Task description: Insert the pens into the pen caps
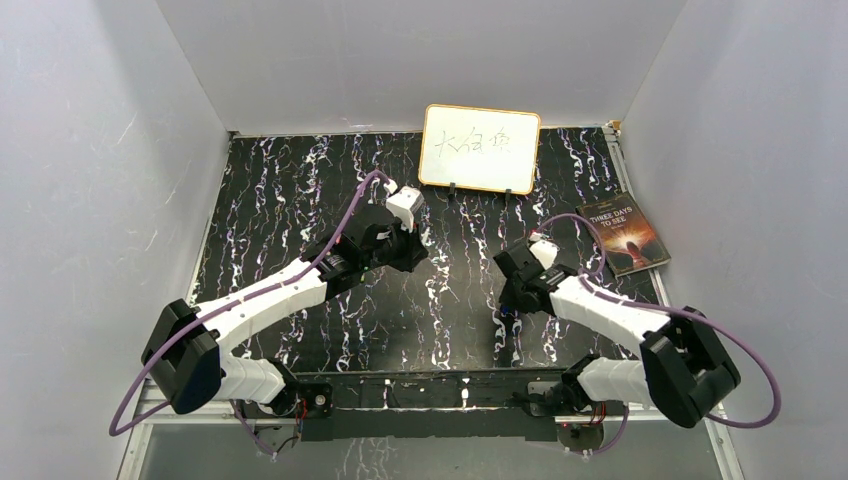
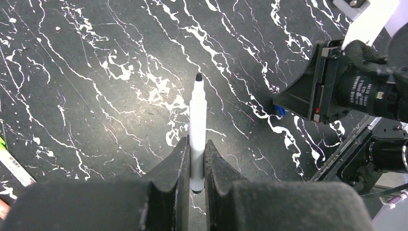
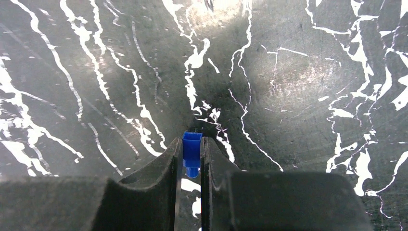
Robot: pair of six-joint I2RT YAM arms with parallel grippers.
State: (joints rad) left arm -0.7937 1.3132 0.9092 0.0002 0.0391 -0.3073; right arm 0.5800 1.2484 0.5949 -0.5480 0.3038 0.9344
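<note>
1. Left gripper (image 2: 195,144): its two fingers are clamped on the lower part of a white pen (image 2: 197,115). The pen sticks straight out ahead of them, black tip leading, held up off the table (image 1: 450,300). At the far left edge of this wrist's view, what looks like another pen (image 2: 17,168) lies flat on the table, mostly cut off.
2. Middle: from above, a stretch of bare table separates the two arms' working ends. The held pen's tip points into open space, with nothing on it or touching it.
3. Right gripper (image 3: 192,142): its fingers press against both sides of a blue cap (image 3: 192,150), so it has hold of the cap. The cap's wider end points away from the wrist. This gripper sits low over the table, and I cannot tell whether the cap rests on the surface or is just clear of it.
4. Progress, as a judgement: each arm now has its half of one pair, but the two halves are well apart and not lined up. A pen with a green cap on it shows at the left edge of the left wrist's view. What remains is to bring the pen tip and the cap's mouth onto one line and push them together, then do the other pens. Another cap, the green one, is partly in view.
</note>
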